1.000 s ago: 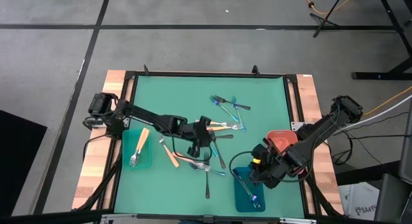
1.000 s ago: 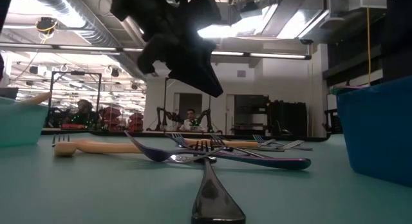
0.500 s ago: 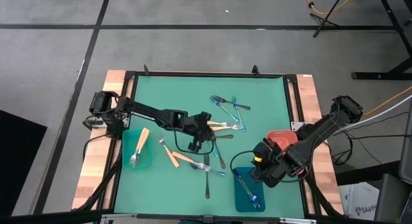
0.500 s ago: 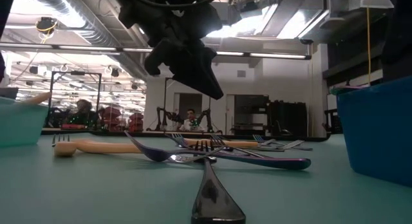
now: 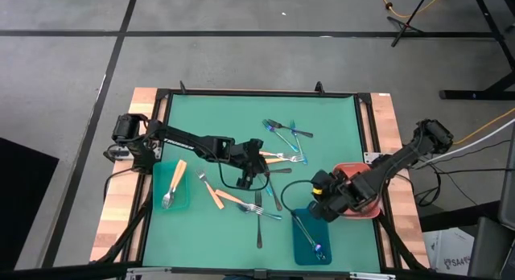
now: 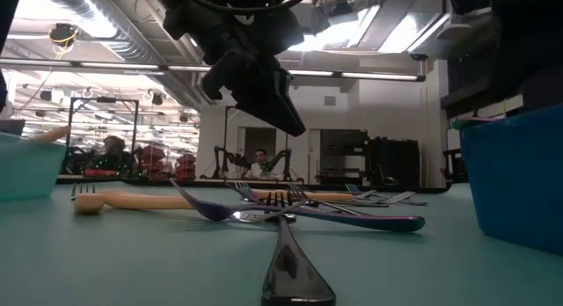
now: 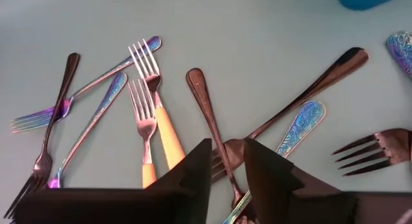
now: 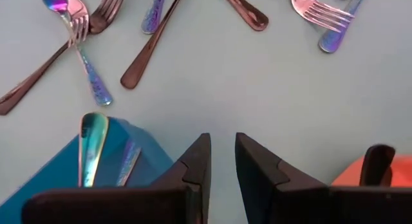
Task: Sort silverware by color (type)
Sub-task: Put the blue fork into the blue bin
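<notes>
Loose silverware lies flat on the green mat: a middle pile (image 5: 269, 183) of dark, iridescent and orange-handled pieces, and a far cluster (image 5: 286, 133). My left gripper (image 5: 259, 166) hangs open above the middle pile. In the left wrist view (image 7: 227, 161) its fingers stand over a dark handle (image 7: 205, 102) beside an orange-handled fork (image 7: 161, 124). My right gripper (image 5: 314, 198) is open and empty, over bare mat between the blue tray (image 5: 310, 238) and the salmon-red tray. The blue tray (image 8: 96, 176) holds iridescent pieces.
A teal tray (image 5: 171, 187) at the left holds an orange-handled spoon. The salmon-red tray (image 5: 358, 201) lies partly under my right arm and holds a dark piece (image 8: 376, 163). A dark fork (image 6: 290, 271) lies near the low camera. People sit far behind the table.
My left gripper has moved a little toward the far edge, staying above the middle pile. My right gripper has drawn back from over the blue tray toward the far edge, and its arm now covers more of the salmon-red tray. No silverware has moved.
</notes>
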Tool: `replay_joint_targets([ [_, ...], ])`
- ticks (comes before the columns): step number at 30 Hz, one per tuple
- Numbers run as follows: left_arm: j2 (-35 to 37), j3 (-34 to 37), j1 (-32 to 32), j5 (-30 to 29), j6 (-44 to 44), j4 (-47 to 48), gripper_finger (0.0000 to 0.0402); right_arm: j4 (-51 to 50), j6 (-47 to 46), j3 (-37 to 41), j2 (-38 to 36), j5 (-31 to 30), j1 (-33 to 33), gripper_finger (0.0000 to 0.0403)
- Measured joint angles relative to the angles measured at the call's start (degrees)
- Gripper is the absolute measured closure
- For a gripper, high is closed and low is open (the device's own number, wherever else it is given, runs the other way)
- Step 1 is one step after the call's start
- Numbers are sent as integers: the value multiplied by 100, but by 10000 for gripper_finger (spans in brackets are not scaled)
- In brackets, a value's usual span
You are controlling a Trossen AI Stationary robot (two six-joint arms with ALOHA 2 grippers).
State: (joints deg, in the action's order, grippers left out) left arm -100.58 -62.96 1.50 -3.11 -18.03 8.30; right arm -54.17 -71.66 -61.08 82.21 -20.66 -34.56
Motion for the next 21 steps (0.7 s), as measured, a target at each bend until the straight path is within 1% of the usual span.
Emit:
replay_joint_targets([
  [3,-55,2,0,258,8,-18,296,4,238,0,0,139,164,340],
  [6,-220,0,5,430,-32,-155,290,14,461,0,0,230,311,340],
  [11,-516,4,-12,433,-51,-237,289,54,744,2,0,229,477,340],
  [16,-744,4,-22,433,-69,-239,291,55,791,2,0,229,513,340],
  [21,-795,4,-74,436,-204,-81,292,57,791,2,0,230,500,340],
])
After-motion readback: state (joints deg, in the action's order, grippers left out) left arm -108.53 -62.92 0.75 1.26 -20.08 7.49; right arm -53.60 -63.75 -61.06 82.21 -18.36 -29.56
